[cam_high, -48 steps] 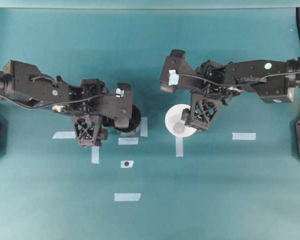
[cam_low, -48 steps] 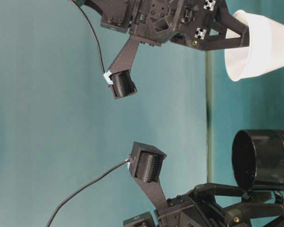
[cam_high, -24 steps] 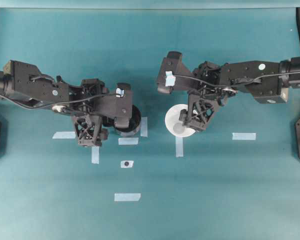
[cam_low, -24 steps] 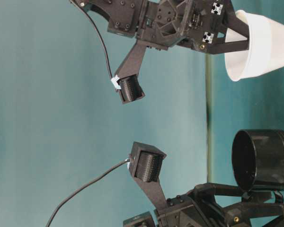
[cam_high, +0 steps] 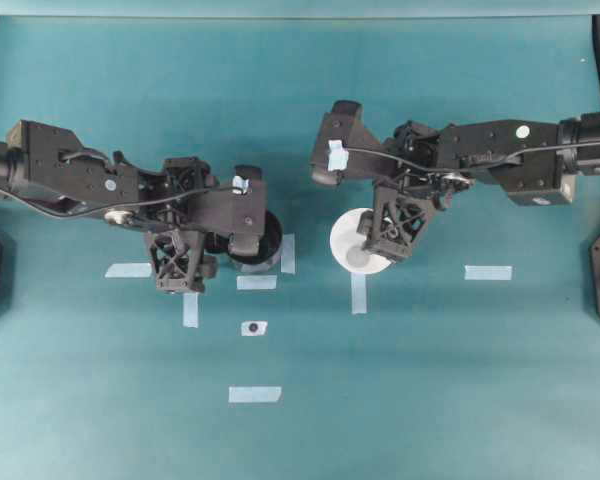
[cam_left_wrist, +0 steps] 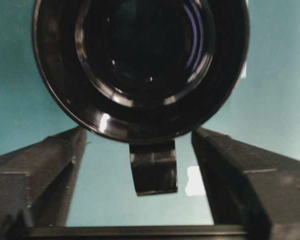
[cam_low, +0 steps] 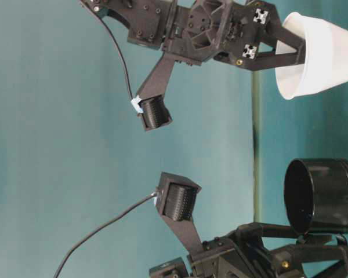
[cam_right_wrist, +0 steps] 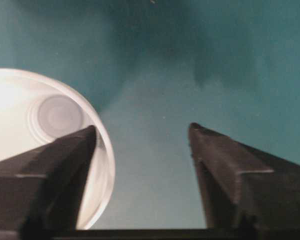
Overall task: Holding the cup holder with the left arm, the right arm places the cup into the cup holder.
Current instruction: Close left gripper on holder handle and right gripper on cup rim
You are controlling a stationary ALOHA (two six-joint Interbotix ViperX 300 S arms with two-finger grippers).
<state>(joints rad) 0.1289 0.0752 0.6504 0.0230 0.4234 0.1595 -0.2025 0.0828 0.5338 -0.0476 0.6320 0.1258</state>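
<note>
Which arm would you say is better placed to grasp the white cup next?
The right. Its gripper already has one finger inside the cup and the other outside the wall, jaws not yet pinched. The left gripper straddles the black holder's handle tab, away from the cup.

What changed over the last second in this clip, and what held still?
The right arm shifted left in the overhead view, its gripper straddling the cup's wall, one finger inside, not yet closed on it. The left gripper, cup holder and cup kept their places.
</note>
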